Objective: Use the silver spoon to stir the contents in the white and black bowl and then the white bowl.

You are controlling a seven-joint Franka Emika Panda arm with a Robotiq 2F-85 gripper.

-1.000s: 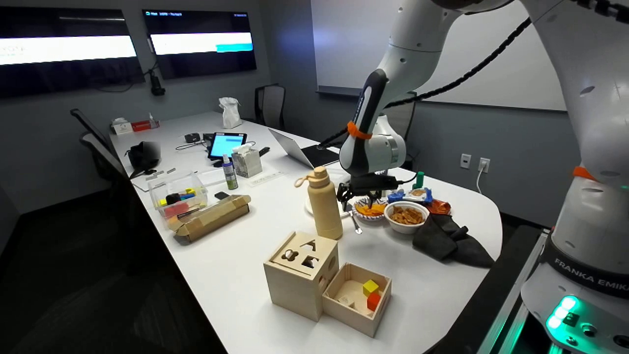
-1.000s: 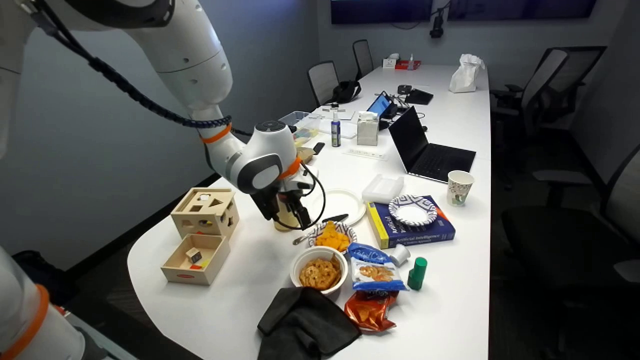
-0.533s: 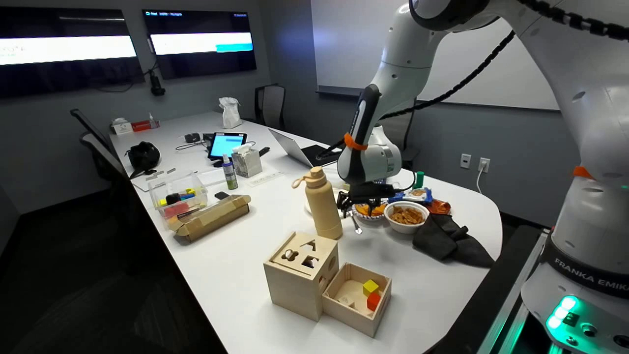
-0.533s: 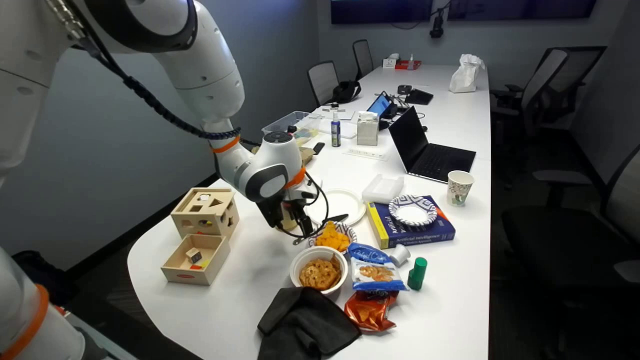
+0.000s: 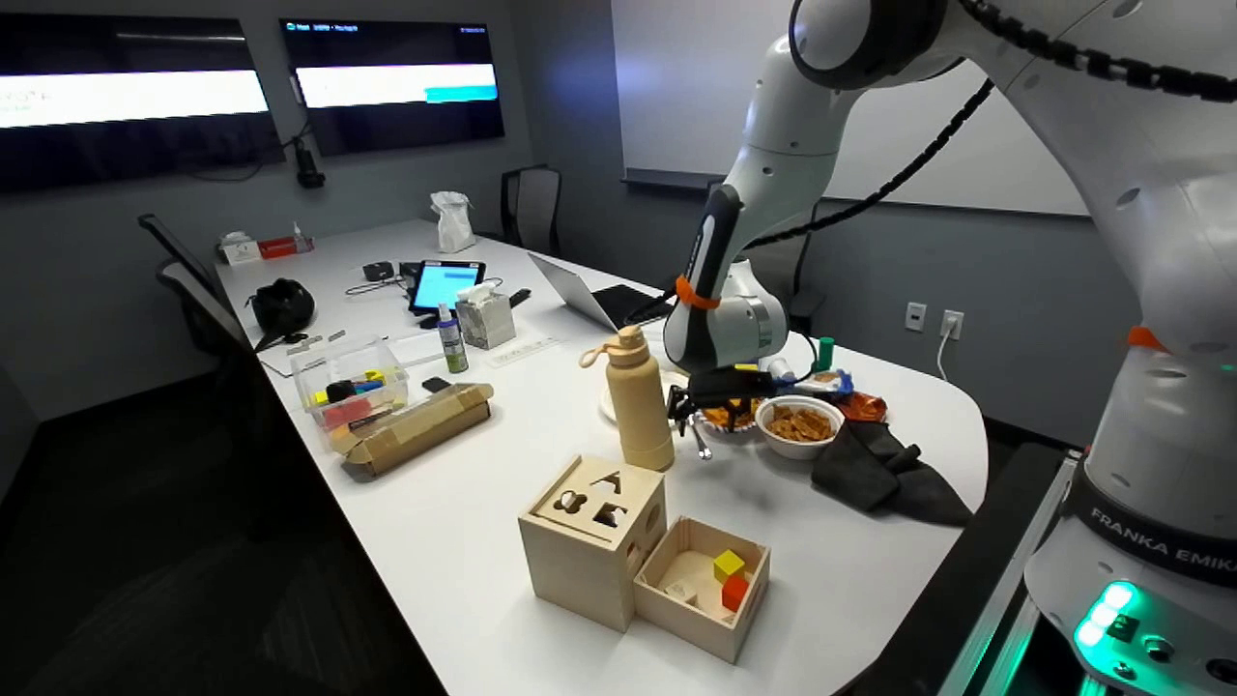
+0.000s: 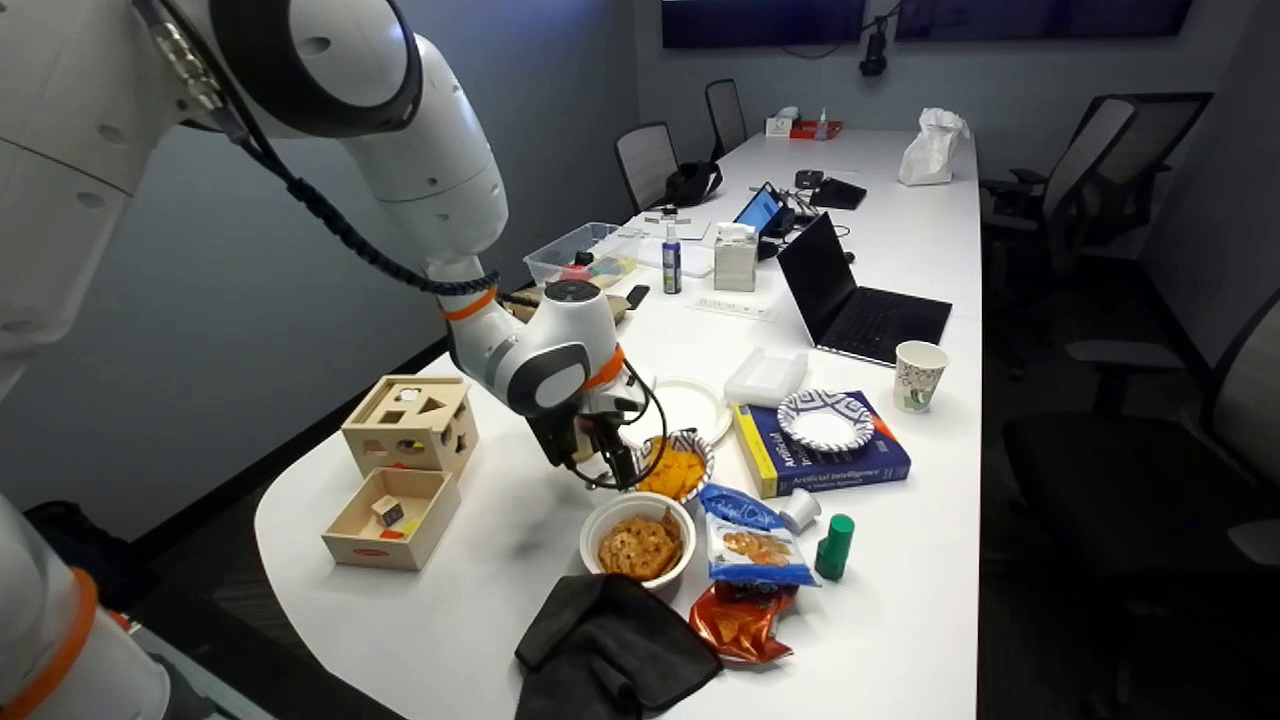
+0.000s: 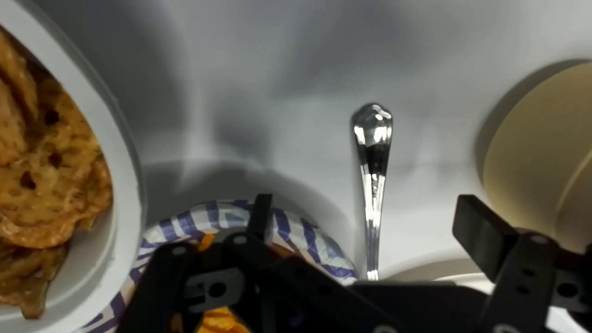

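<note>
in an exterior view the arm (image 6: 435, 190) is arching from the upper left, its wrist (image 6: 545, 370) sitting just left of the frame's centre. in the wrist view the gripper (image 7: 372, 222) is holding its 2 fingers (image 7: 483, 238) well apart, 1 left of lower centre, 1 at lower right.

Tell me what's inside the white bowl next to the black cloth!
Golden-brown snack pieces, with little holes showing, are piled inside the white bowl. The ones on top cover whatever is underneath, so I can't see that.
</note>
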